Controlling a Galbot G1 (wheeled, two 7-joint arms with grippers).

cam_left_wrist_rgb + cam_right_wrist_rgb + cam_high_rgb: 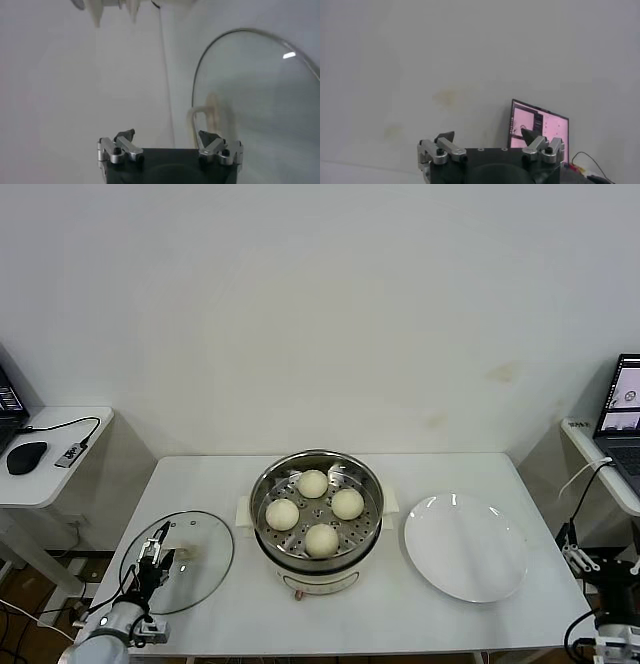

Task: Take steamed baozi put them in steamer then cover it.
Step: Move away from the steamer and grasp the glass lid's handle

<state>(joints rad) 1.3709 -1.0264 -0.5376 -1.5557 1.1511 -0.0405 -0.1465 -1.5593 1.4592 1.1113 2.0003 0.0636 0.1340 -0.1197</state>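
Note:
Four cream-white baozi (313, 483) lie on the perforated tray inside the steel steamer (375, 484) at the table's middle. The steamer is uncovered. The clear glass cover (200, 569) lies flat on the table to the steamer's left, with its cream bar handle (186, 552) up. My left gripper (155, 552) is open and empty, low over the cover's left part. In the left wrist view the gripper (166, 136) is open, with the cover (255, 100) and its handle (205, 112) just ahead. My right gripper (578, 556) is open and empty beyond the table's right edge; the right wrist view shows it (487, 135) open.
An empty white plate (465, 546) lies right of the steamer. A side desk with a mouse (25, 456) stands at the left. A laptop (622, 399) is at the right; it also shows in the right wrist view (537, 127). A white wall is behind.

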